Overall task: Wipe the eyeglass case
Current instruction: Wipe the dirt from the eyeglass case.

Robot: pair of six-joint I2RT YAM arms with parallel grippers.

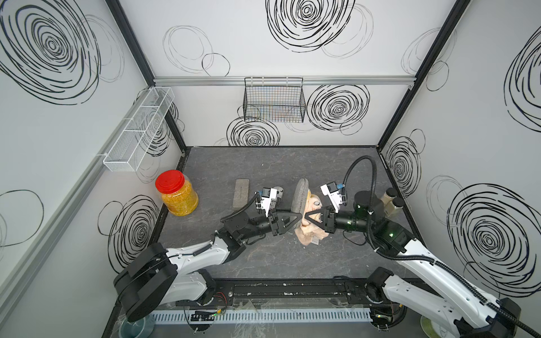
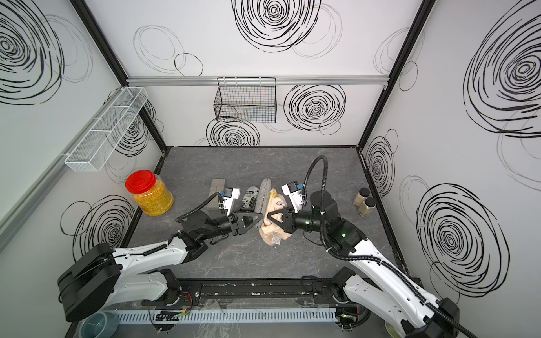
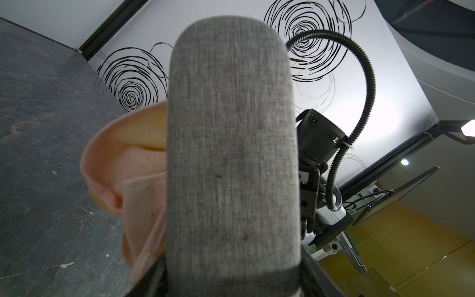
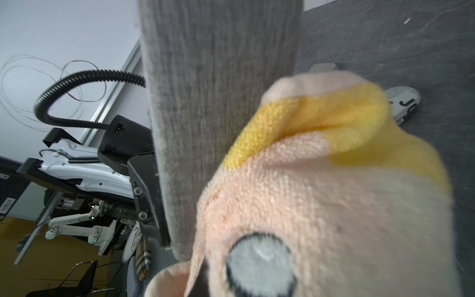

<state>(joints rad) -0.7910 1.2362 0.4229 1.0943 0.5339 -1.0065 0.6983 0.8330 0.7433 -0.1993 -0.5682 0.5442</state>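
The left pincer point(image 1: 296, 217) is clamped shut on one end of the eyeglass case point(image 1: 301, 195), a grey fabric-covered case. The case juts out of the jaws and away from the robot's base, with its narrow edge turned up to the top views. In the left wrist view its broad grey face point(image 3: 231, 154) fills the middle of the picture. The case clears the counter point(image 1: 263, 263).

The right pincer point(image 1: 309, 218) faces it tip to tip, just to the right of the case, and is closed on a peach and yellow cloth point(image 1: 310, 234). The bunched cloth lies against the case's right face, which the right wrist view shows closely: terry cloth point(image 4: 334, 192) against grey fabric point(image 4: 213, 102). A fold with a small label hangs below the case, toward the robot's base.

Left of the case, just beside it, lies a printed can point(image 2: 248, 199), partly hidden by the left wrist camera. Beyond the can, further left of the case, lies a flat grey block point(image 1: 241, 193). Well to the left of the case, by the wall, stands a jar point(image 1: 177, 196) with a red lid and yellow filling. Well to the right of the case stand two small bottles point(image 1: 392, 200) with dark caps. Behind the case, on the back wall, hangs a black wire basket point(image 1: 273, 99).
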